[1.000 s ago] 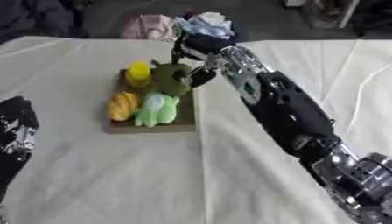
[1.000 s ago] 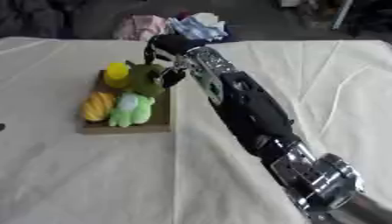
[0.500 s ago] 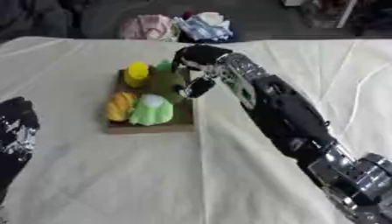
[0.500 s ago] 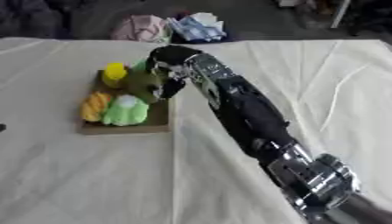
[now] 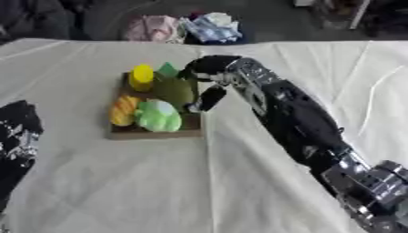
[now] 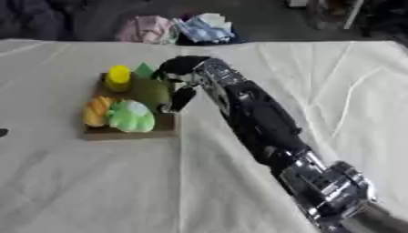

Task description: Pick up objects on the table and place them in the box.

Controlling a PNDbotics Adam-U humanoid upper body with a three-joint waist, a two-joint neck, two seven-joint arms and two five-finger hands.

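A table covered in a pale cloth (image 5: 119,182) fills the scene, seen from above. At about ten o'clock from the centre sits a shallow brown box (image 5: 155,132) holding several soft toys packed together: a yellow cylinder-shaped one (image 5: 142,76) at the far left corner, a small green cone (image 5: 167,69) just beside it, a dark olive-green rounded one (image 5: 175,91) in the middle, an orange and yellow one (image 5: 122,110) along the left side, and a light green one (image 5: 158,116) at the near side, touching the orange one. The robot's right arm (image 5: 295,118), black with silver joints, reaches in from the five o'clock corner up toward the box. Its right hand (image 5: 209,86) hangs over the box's right edge, just beside the dark olive toy, with a finger pointing down toward the box's right wall; whether the fingers touch or hold the toy cannot be told. The left hand (image 5: 16,136) shows as a dark patterned shape at the nine o'clock edge of the left eye view, held above the cloth; its fingers cannot be made out. At twelve o'clock, beyond the table's far edge, lie bundles of pink and pale blue cloth (image 5: 183,27).
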